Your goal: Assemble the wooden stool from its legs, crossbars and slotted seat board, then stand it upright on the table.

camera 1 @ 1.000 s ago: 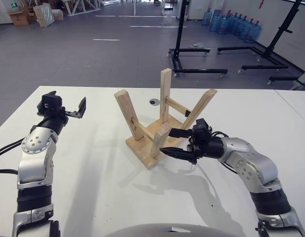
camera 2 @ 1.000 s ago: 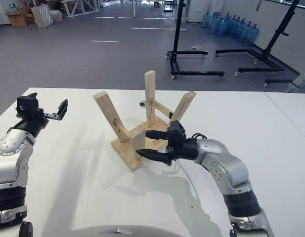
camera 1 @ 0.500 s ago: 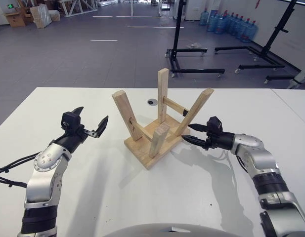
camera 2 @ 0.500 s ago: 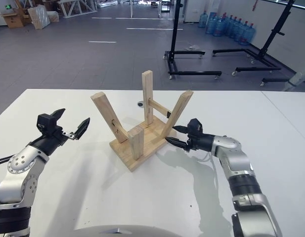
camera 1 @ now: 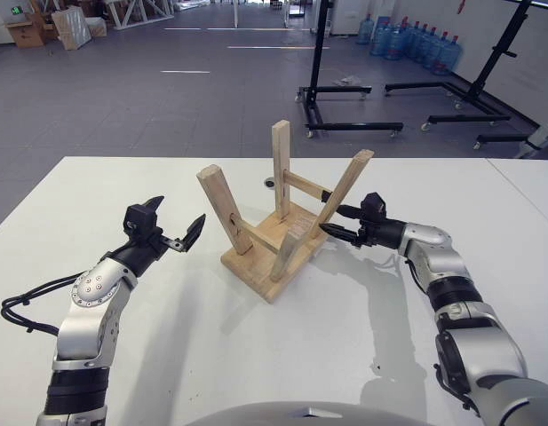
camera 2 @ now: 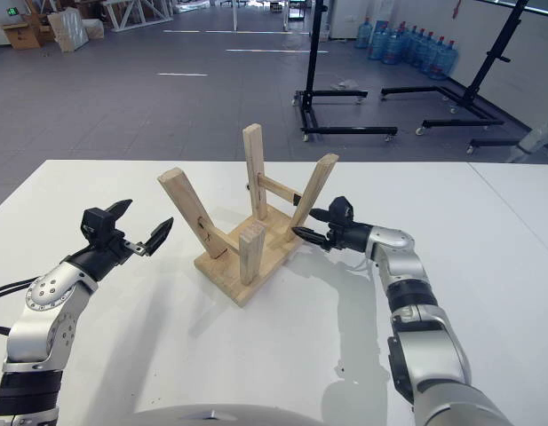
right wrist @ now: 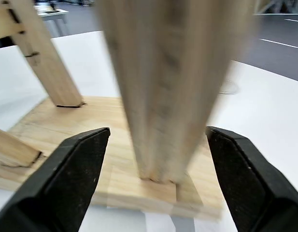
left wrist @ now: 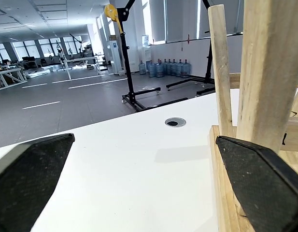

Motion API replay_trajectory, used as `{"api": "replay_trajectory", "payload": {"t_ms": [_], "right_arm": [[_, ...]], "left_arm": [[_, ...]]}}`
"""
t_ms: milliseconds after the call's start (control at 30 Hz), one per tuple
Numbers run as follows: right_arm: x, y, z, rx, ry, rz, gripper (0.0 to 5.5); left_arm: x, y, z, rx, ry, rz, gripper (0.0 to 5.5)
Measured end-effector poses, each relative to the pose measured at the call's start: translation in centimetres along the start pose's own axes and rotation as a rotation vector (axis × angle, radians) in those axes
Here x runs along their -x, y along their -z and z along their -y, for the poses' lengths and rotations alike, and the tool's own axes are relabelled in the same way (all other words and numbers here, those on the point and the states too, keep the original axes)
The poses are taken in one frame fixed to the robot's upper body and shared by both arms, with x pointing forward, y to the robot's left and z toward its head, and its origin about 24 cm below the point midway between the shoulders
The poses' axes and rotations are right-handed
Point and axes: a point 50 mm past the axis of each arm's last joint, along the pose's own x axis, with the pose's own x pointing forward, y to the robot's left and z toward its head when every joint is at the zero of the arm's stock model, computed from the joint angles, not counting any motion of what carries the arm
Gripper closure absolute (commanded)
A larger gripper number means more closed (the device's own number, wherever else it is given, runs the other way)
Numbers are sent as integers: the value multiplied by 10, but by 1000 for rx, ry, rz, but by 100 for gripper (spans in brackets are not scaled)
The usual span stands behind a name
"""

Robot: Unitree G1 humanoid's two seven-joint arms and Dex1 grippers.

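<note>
Left end effector [camera 1: 178, 213] neared, right end effector [camera 1: 331, 220] shifted, both open; stool [camera 1: 256, 266] inverted, legs [camera 1: 281, 169] up

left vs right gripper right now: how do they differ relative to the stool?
Position: the left gripper hangs over the table, off the left side of the stool and apart from it; the right gripper is at the stool's right leg, near its base.
Engagement: the left gripper has nothing between its fingers; the right gripper's fingers straddle that leg, gaps either side.
Shared: both are open, pointing inward at the upside-down stool.
</note>
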Motion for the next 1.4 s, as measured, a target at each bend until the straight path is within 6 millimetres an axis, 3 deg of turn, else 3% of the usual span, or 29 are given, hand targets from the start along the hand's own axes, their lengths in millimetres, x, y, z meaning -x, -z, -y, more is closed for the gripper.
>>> {"api": "replay_trajectory", "payload": {"t_ms": [133, 200, 300, 500, 633, 967, 1400], "right_arm": [[-20, 2, -10, -4, -89, -1, 183], [-21, 1, -14, 6, -131, 2, 183], [-9, 6, -28, 20, -198, 9, 183], [32, 13, -74, 2, -359, -42, 183], [33, 3, -104, 49, -487, -61, 183], [27, 25, -90, 132, -331, -176, 183], [19, 25, -92, 80, -382, -120, 406]], "left_arm": [[-2, 7, 2, 5, 3, -15, 10], [-1, 9, 0, 0, -7, -24, 10], [6, 17, -8, -9, -47, -44, 10], [41, 38, -50, -32, -270, -143, 10], [57, 62, -62, -28, -395, -228, 10], [53, 69, -56, -33, -382, -246, 10], [43, 64, -43, -58, -299, -201, 10]]}}
